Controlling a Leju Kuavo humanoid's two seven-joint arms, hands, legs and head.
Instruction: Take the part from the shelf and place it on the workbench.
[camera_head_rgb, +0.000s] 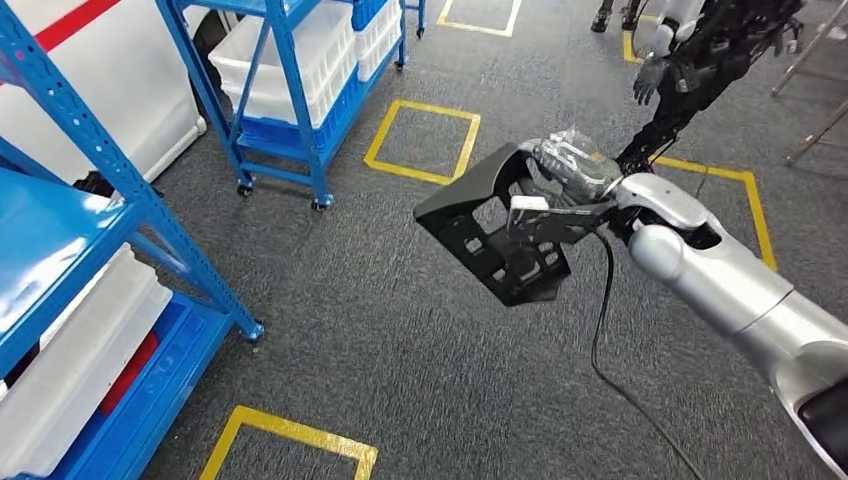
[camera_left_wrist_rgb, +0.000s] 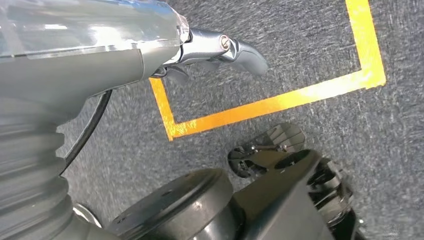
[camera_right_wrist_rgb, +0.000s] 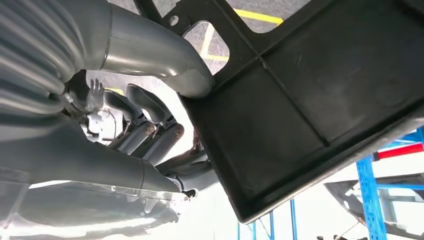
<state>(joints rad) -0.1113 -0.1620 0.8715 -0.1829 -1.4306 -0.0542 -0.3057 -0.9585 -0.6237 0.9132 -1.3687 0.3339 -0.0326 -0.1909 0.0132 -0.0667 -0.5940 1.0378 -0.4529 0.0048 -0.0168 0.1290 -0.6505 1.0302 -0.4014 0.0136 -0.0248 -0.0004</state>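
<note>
- Right of centre, above the grey floor (camera_head_rgb: 350, 330): the right hand (camera_head_rgb: 570, 175) grips the black part (camera_head_rgb: 490, 225) by one edge, thumb (camera_right_wrist_rgb: 165, 55) pressed on its inner face; the part hangs in the air, well apart from the blue shelf (camera_head_rgb: 110, 190) at left.
- Left hand (camera_left_wrist_rgb: 220, 50): hangs over a yellow floor mark (camera_left_wrist_rgb: 270, 102), empty; its fingers are spread.
- Step, as judged: carrying, the part being off the shelf.
- Next move: find the desk, bring the part over it, lower it flat, then release.

No readable text, label or number appears anywhere, as far as visible.
</note>
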